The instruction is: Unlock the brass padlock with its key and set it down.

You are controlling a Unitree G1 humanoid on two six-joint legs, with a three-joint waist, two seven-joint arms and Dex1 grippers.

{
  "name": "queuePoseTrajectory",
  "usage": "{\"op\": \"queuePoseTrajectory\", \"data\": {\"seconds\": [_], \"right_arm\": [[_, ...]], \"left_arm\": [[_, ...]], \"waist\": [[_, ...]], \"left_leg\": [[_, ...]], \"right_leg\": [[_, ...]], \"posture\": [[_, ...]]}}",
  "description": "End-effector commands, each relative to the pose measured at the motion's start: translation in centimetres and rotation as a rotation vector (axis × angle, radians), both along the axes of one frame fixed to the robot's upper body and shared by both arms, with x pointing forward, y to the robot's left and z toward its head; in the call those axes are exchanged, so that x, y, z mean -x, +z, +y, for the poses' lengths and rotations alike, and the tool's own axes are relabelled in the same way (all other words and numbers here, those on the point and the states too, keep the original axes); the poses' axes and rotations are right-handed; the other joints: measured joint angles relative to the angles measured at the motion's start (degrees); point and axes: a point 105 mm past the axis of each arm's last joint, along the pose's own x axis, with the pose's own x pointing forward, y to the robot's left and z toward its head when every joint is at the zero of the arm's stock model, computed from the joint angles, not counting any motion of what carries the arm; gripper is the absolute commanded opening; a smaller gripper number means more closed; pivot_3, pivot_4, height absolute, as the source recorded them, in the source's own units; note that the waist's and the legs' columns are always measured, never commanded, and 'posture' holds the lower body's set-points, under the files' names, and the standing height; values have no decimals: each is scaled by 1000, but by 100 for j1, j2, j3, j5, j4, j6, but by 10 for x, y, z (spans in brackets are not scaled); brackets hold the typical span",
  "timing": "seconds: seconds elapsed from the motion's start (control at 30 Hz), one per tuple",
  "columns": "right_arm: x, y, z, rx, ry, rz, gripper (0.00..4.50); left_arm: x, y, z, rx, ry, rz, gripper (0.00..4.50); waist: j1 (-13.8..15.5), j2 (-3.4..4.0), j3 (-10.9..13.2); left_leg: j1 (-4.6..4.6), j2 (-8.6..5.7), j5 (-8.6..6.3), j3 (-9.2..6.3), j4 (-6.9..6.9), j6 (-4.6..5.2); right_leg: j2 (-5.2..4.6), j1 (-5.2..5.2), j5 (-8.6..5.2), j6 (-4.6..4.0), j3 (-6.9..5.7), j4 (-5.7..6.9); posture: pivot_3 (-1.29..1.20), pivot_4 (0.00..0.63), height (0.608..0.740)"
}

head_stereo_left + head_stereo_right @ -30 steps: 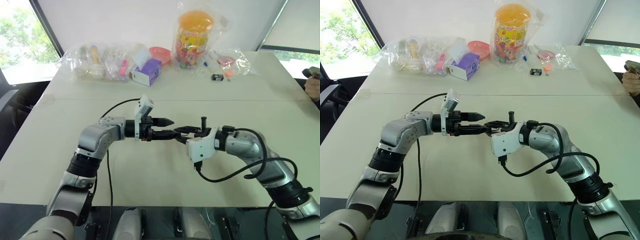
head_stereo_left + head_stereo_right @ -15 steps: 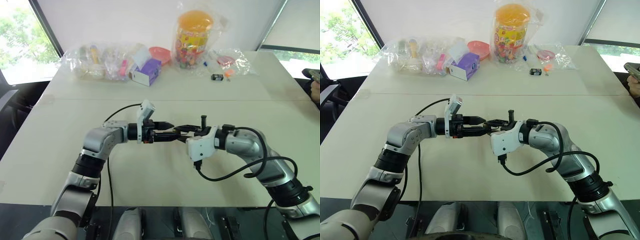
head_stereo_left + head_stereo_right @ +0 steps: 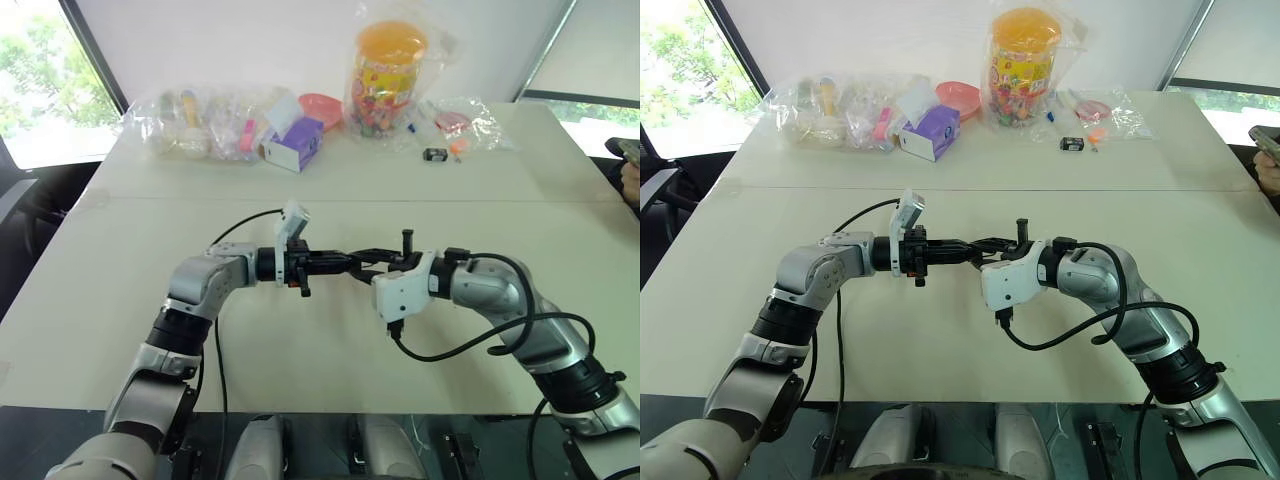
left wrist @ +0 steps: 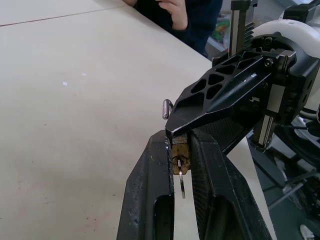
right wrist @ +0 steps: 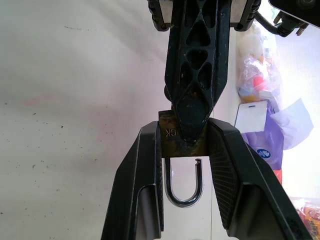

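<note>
The small golden-yellow brass padlock (image 5: 182, 141) with its thin silvery shackle (image 5: 184, 185) is pinched between the right gripper (image 5: 182, 150)'s black fingers, up above the pale beige table (image 3: 300, 340). The left gripper (image 4: 181, 155) is closed tight on the lock's body, with the little silver key (image 4: 180, 172) sitting in the keyway, free between its fingers. The shackle tip looks popped free of the body.

Bright, even daylight comes from windows (image 3: 45, 90) behind the table (image 3: 120, 300); shadows are soft. In the wrist views the close fingers (image 4: 150, 200) blur slightly.
</note>
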Motion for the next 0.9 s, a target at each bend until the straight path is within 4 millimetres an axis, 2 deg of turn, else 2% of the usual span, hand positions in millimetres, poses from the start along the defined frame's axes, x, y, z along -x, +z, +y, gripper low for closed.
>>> {"op": "queuePoseTrajectory", "data": {"seconds": [0.03, 0.23, 0.3, 0.4, 0.47, 0.5, 0.67, 0.73, 0.8, 0.87, 0.9], "right_arm": [[2, 21, 6, -25, 27, -76, 681], [2, 23, 7, -52, 15, -52, 681], [1, 24, 6, -70, 2, -33, 1730], [1, 25, 2, -92, -32, 20, 3052], [2, 28, -5, -122, -67, 46, 4164], [1, 32, -8, -146, -86, 57, 4448], [4, 48, -20, -318, -168, 193, 4448], [7, 51, -22, -368, -187, 242, 3922], [8, 49, -24, -394, -211, 281, 3186], [9, 47, -24, -411, -224, 305, 2091], [9, 45, -23, -429, -231, 320, 1678]], "left_arm": [[-1, 6, 0, -9, 1, -30, 21], [-3, 7, 2, -18, 6, -42, 21], [-4, 9, 3, -17, 7, -47, 0], [-6, 11, 6, -23, 10, -57, 0], [-8, 12, 8, -30, 14, -69, 0], [-9, 12, 10, -35, 13, -75, 0], [-9, 15, 13, -61, -8, -119, 0], [-8, 17, 13, -67, -32, -143, 0], [-4, 19, 12, -65, -72, -166, 0], [-2, 21, 12, -62, -89, -172, 0], [-1, 21, 11, -61, -98, -177, 0]], "waist": [[-1, 0, 0], [-1, 0, 0], [0, 0, 0], [-1, 0, 0], [5, 0, 0], [8, 0, 0], [8, 0, 0], [6, 0, 0], [5, 0, 0], [4, 0, 0], [4, 0, 0]], "left_leg": [[0, 0, 0, 0, 0, 0], [0, 0, 0, 0, 0, 0], [0, 0, 0, 0, 0, 0], [0, 0, 0, 0, 0, 0], [0, 0, 0, -1, 0, 0], [0, 0, 0, 0, 0, 0], [-1, -1, 0, -1, 0, 0], [-1, 0, 0, -2, -1, 0], [-1, 0, 0, -2, -1, 0], [-1, 0, 0, -2, -1, 0], [-1, 0, 0, -2, -2, 1]], "right_leg": [[0, 0, 0, 0, 0, 0], [0, 0, 0, 0, 0, 0], [0, 0, 0, 0, 0, 0], [0, 0, 0, 0, -1, 0], [0, 0, 0, 0, -1, 0], [0, 0, 0, 0, -1, 0], [-1, 0, 0, 0, -1, 0], [-2, 0, 0, 0, -1, 0], [-4, 0, 0, 0, -1, 0], [-3, 0, 0, 0, -1, 0], [-3, 0, 0, 0, -1, 0]], "posture": [[0, 150, 735], [0, 150, 735], [0, 150, 735], [0, 150, 735], [0, 150, 735], [0, 150, 735], [0, 150, 735], [0, 150, 735], [0, 150, 735], [0, 150, 735], [0, 150, 735]]}}
